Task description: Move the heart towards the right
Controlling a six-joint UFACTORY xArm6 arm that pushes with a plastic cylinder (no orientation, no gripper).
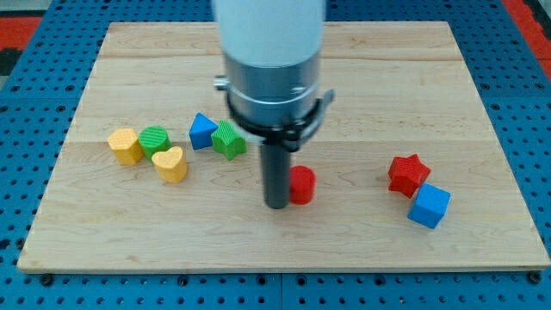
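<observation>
The yellow heart (170,164) sits on the wooden desk (362,77), on the view's left, just below a green round block (155,139) and beside a yellow block (126,145). The tip (276,205) is well to its right, touching a red block (301,184). The arm has no pincer, just a rod. A blue block (202,131) and a green block (228,139) lie between.

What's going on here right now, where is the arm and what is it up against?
My tip sits near the board's middle, right beside the red block, on its left. The yellow heart, the one to move right, lies apart at the view's left, next to the yellow block and green block. Nothing touches the heart at this moment.
</observation>
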